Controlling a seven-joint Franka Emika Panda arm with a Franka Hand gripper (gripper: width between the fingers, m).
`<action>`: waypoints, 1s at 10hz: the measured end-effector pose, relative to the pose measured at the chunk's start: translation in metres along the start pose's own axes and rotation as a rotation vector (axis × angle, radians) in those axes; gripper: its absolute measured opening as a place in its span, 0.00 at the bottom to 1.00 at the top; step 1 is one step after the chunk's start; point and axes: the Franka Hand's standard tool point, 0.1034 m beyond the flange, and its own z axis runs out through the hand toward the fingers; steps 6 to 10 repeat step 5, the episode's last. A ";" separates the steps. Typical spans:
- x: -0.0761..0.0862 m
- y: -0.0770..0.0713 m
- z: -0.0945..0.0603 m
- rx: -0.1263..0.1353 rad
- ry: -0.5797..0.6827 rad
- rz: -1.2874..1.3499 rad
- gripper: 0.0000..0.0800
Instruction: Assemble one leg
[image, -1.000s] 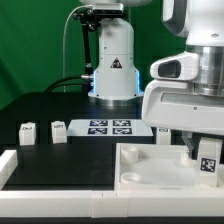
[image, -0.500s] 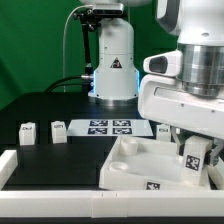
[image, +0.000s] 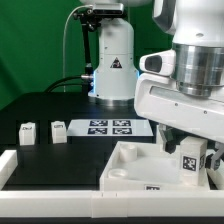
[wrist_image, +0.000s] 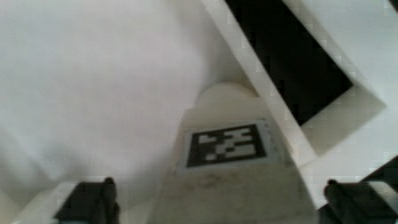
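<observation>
My gripper (image: 190, 172) is at the exterior view's right, low over the large white panel (image: 135, 165). It is open around a leg (image: 188, 162), a small white post whose square tag faces the camera. In the wrist view the same leg (wrist_image: 231, 150) fills the space between my two dark fingers (wrist_image: 89, 200), with my gripper (wrist_image: 228, 205) open around it. The panel (wrist_image: 89, 80) lies right under and behind the leg. Two more legs (image: 27, 133) (image: 58, 131) stand on the black table at the exterior view's left.
The marker board (image: 110, 126) lies flat at the back middle, before the arm's white base (image: 113, 65). A white rail (image: 10, 165) borders the table's front and left edge. A dark strip of table (wrist_image: 294, 50) shows beyond the panel's edge.
My gripper has moved toward the exterior view's left with the leg in it. The large panel has shifted and turned on the table.
</observation>
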 end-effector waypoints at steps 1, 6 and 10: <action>0.000 0.000 0.000 0.000 0.000 0.000 0.78; 0.000 0.000 0.001 -0.001 0.000 0.000 0.81; 0.000 0.000 0.001 -0.001 0.000 0.000 0.81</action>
